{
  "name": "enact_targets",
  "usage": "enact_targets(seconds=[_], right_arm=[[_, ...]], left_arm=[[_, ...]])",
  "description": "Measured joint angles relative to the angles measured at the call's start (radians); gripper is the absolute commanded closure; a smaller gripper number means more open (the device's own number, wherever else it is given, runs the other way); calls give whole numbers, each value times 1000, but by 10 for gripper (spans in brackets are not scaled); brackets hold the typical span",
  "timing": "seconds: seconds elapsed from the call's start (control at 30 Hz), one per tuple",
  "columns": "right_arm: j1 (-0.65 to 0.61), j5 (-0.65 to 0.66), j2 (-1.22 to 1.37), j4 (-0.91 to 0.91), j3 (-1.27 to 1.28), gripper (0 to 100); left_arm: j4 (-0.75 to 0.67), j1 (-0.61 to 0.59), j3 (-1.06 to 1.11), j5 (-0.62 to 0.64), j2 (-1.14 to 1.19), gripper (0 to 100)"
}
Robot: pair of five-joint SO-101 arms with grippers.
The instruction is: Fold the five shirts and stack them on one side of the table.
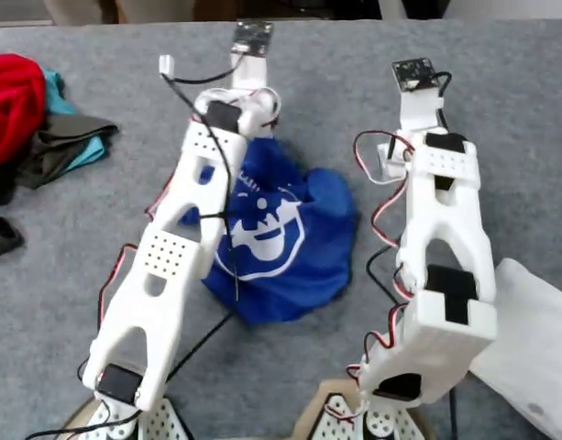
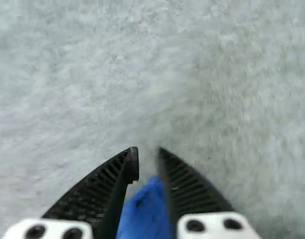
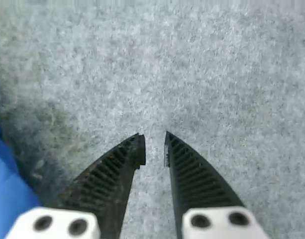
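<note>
Left gripper (image 2: 147,162): fingers drawn together on a fold of the blue shirt (image 2: 142,214); the cloth sits between them, back from the tips.
Right gripper (image 3: 154,147): fingers almost together with nothing between them, over bare table felt; the blue cloth (image 3: 5,184) lies to its left.
Blue shirt (image 1: 281,238): bunched at the middle of the table (image 1: 501,92), white print facing up, partly under the left arm, just left of the right arm.
Left edge: red garment (image 1: 10,101) heaped at the far left, touching dark and teal garments (image 1: 65,147).
Right edge: white cloth (image 1: 537,348) at the near right, beside the right arm.
Open room: bare felt along the far side, and at the near left between the heap and the left arm.
</note>
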Motion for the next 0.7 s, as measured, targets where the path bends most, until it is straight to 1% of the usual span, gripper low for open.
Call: enact_targets(seconds=[0.07, 0.13, 0.3, 0.33, 0.47, 0.57, 0.7], right_arm=[[0, 0, 2, 0, 0, 915], [-2, 0, 2, -14, 0, 915], [-2, 0, 2, -18, 0, 915], [0, 0, 2, -18, 0, 915], [26, 0, 2, -18, 0, 915], [29, 0, 2, -18, 0, 915], [28, 0, 2, -18, 0, 915]], left_arm=[[-81, 0, 55, 71, 0, 819], [-135, -3, 100, 115, 0, 819], [-152, -2, 167, 130, 0, 829], [-133, -2, 170, 126, 0, 846], [-17, -8, 172, 20, 0, 920], [44, -28, 161, -9, -2, 925], [160, -64, 71, -20, 0, 926]])
